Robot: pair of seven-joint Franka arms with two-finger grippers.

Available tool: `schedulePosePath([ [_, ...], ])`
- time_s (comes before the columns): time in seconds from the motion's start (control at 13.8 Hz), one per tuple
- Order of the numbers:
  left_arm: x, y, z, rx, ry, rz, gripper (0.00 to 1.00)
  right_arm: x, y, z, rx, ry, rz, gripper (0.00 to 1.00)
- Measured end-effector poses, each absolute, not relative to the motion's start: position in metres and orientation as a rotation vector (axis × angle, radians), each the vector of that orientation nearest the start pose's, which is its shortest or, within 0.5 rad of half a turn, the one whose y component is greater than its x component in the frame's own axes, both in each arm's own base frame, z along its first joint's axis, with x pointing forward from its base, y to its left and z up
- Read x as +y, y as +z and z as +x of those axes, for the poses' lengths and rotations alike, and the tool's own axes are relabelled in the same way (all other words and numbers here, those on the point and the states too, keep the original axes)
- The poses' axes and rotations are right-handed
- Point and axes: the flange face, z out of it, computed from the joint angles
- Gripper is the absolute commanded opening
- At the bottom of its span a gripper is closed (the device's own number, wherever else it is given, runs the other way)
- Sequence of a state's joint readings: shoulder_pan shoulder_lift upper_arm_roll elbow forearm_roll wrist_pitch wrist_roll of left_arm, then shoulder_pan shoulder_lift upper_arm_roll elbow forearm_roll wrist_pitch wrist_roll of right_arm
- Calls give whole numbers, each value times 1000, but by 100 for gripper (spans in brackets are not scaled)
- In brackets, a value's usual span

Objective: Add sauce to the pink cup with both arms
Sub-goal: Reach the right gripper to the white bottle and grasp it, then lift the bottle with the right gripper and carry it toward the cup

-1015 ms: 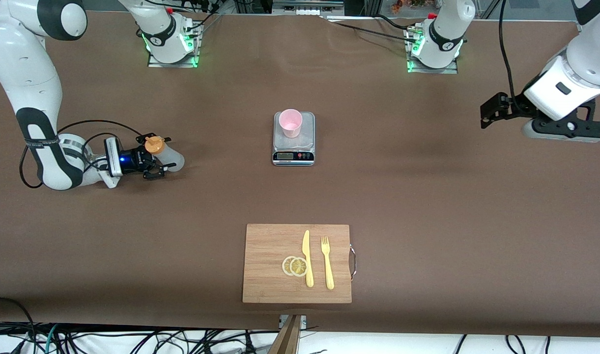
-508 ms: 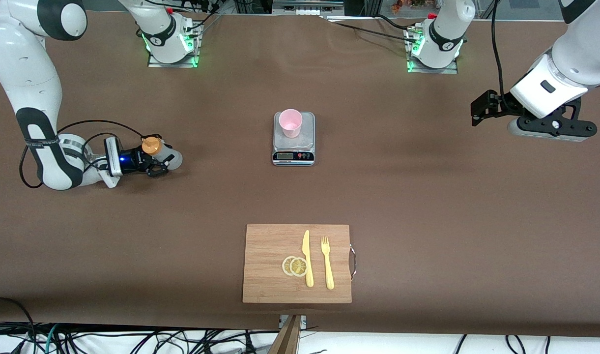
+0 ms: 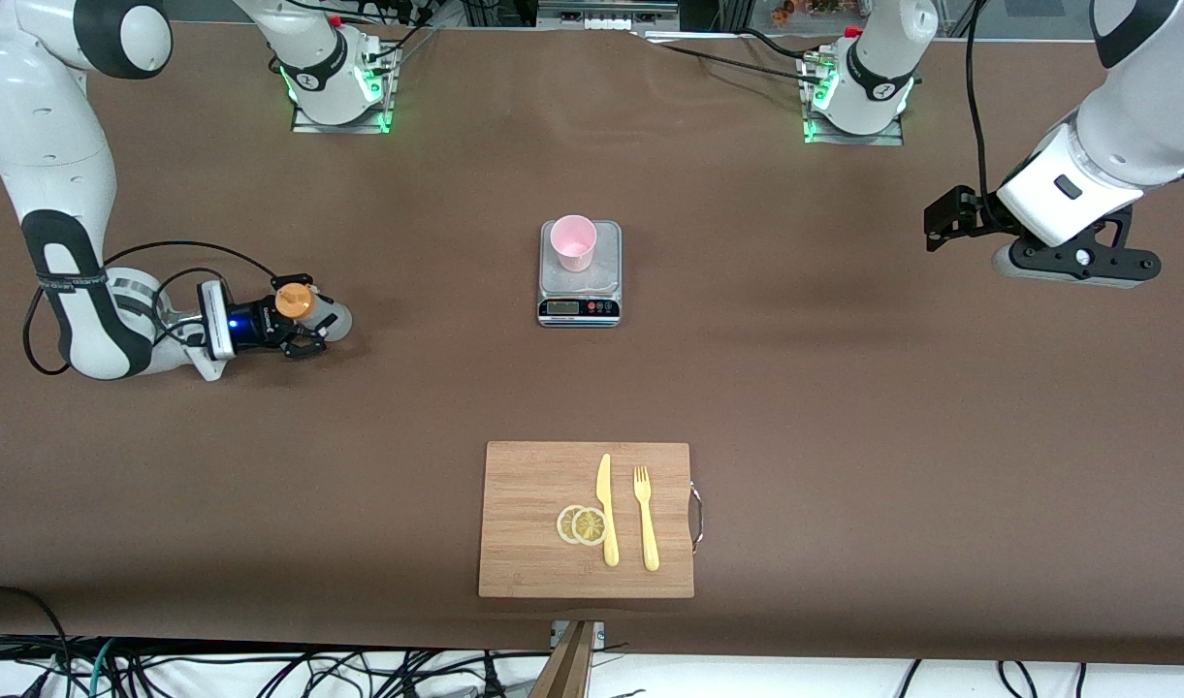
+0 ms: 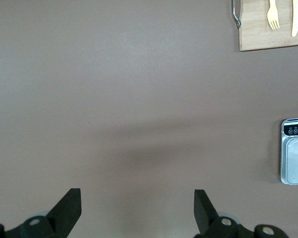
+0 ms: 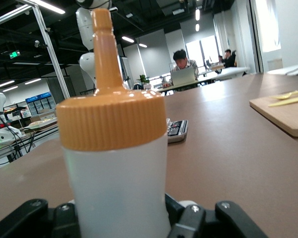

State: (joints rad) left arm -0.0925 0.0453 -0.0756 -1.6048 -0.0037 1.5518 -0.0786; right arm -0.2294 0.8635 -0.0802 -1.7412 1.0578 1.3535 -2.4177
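Observation:
The sauce bottle (image 3: 328, 324), whitish with an orange nozzle cap (image 3: 294, 301), stands on the table toward the right arm's end. My right gripper (image 3: 310, 326) is low at table level and shut on its body. In the right wrist view the bottle (image 5: 114, 168) fills the middle, upright between the fingers. The pink cup (image 3: 573, 242) stands on a small kitchen scale (image 3: 579, 291) at mid table. My left gripper (image 3: 943, 219) hangs open and empty above the table toward the left arm's end; its wrist view shows the fingers (image 4: 69, 207) wide apart over bare cloth.
A wooden cutting board (image 3: 533, 485) with a yellow knife (image 3: 606, 509), a yellow fork (image 3: 645, 519) and lemon slices (image 3: 582, 524) lies nearer the front camera than the scale. The scale also shows in the left wrist view (image 4: 294, 158) and the right wrist view (image 5: 176, 130).
My right gripper has shifted slightly toward the right arm's end with the bottle, which now stands straighter. My left arm has moved inward toward mid table.

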Motion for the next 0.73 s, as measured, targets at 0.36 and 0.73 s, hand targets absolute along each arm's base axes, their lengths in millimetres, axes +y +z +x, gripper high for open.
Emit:
schedulePosePath([
  [0.36,-90,580,554,129,185,-3126,99,-16,144,589,-1328,-568,-1363,0],
  [0.73,-86,579,553,120,196,-3125,99,49,205,616,-1448,-426,-1464,0],
])
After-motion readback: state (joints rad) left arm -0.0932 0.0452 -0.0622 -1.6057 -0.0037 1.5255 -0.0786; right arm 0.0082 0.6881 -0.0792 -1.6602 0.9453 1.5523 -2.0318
